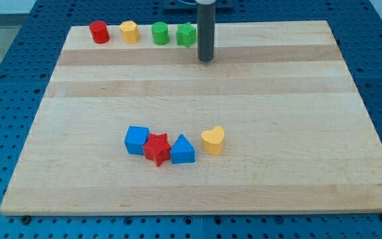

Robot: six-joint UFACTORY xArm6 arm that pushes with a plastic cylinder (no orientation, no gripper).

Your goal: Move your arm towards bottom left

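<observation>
- A wooden bench (197, 93) is seen lying on a blue perforated surface (5, 79), with eight small blocks on it in two groups.
- No claw is carried by the arm; a straight dark rod (206, 26) is seen coming down from the view's top, so nothing is gripped or held.
- My tip (206, 60) is found near the view's top, a little right of centre, resting on bare wood.
- A row of four blocks is laid along the top edge: a red cylinder (99, 32), a yellow block (129, 31) of hexagon-like shape, a green cylinder (159, 33) and a green star (186, 34), counted from the view's left.
- The green star is the block nearest the tip; it stands just beside the rod on the rod's left, and whether the two touch cannot be told.
- A second group is set lower down, around the middle of the bench: a blue cube (136, 140), a red star (157, 149) and a blue triangle (182, 150) are pressed together in a line.
- A yellow heart (213, 140) is placed just right of the blue triangle, with a narrow gap between them.
- This lower group is well apart from the tip, toward the view's bottom and left of it.
</observation>
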